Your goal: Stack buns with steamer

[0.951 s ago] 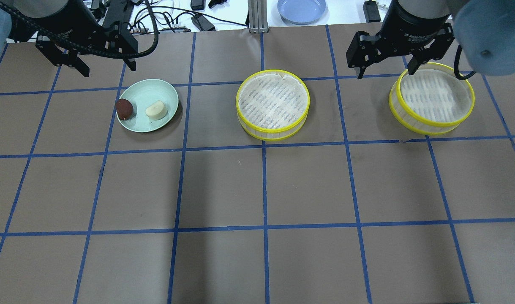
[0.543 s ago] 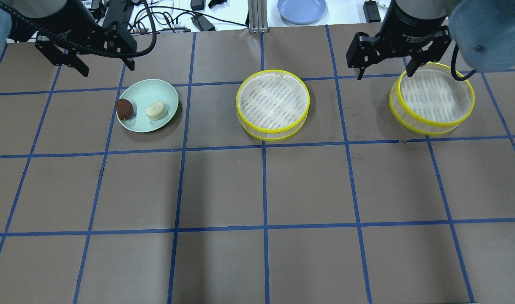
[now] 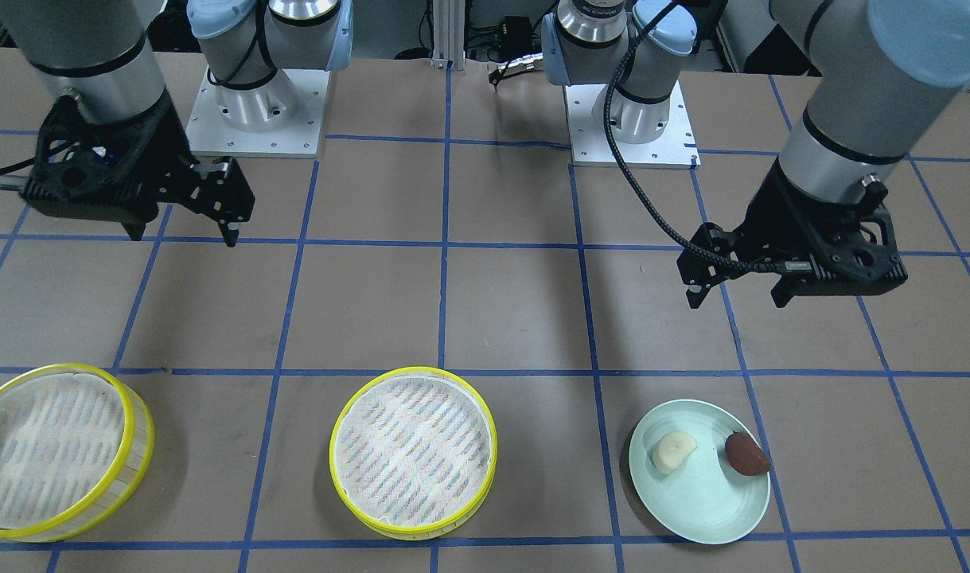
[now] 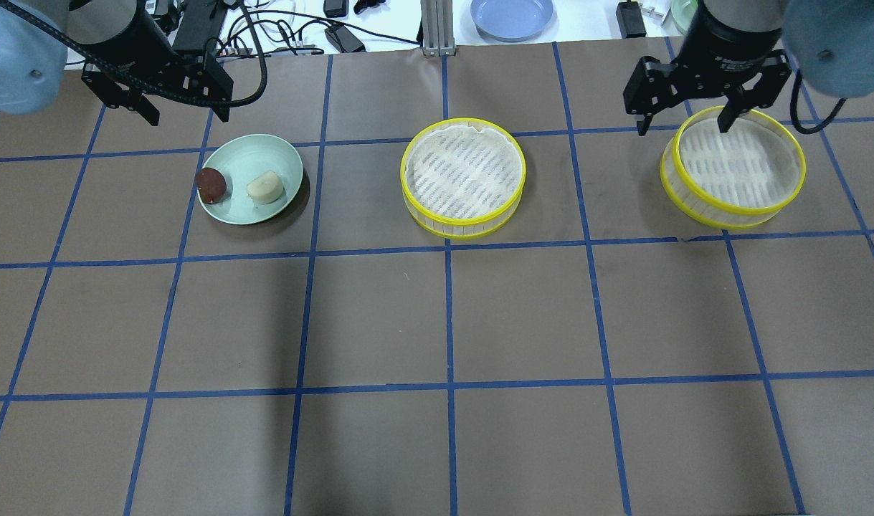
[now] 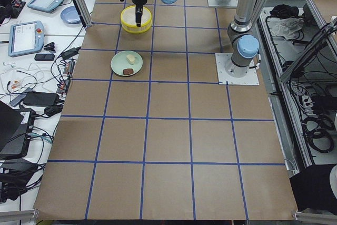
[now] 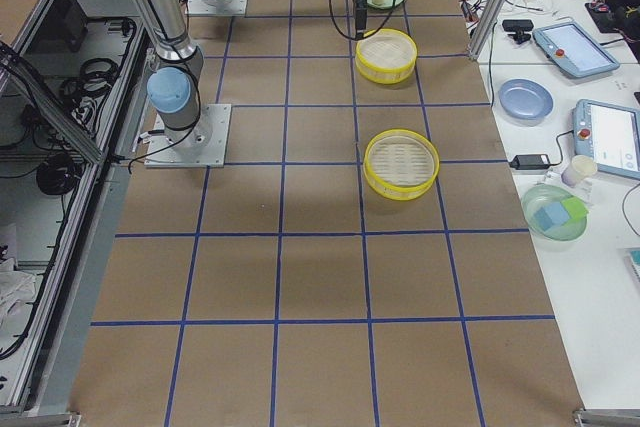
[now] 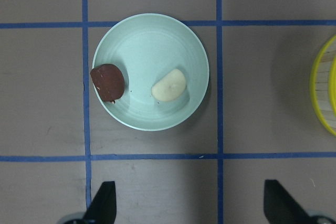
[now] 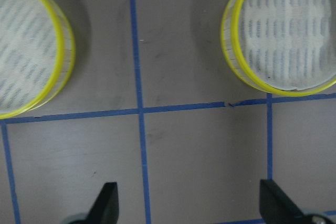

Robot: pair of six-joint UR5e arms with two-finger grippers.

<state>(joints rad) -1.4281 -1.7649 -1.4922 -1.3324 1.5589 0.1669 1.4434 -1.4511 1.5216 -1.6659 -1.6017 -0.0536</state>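
- left gripper (image 4: 189,117) hangs over the table near the green plate (image 4: 257,154), jaws wide apart, empty; white bun (image 4: 265,188) and brown bun (image 4: 211,185) lie apart on the plate
- right gripper (image 4: 682,129) spread open, empty, near the right steamer (image 4: 723,215); second steamer (image 4: 462,226) mid-table
- brown table (image 4: 379,315) with blue tape grid; cables (image 4: 293,32) and blue plate (image 4: 512,18) beyond

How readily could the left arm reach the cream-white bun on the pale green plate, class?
Probably yes: the left gripper hangs near the pale green plate, fingers open; the cream-white bun lies uncovered.
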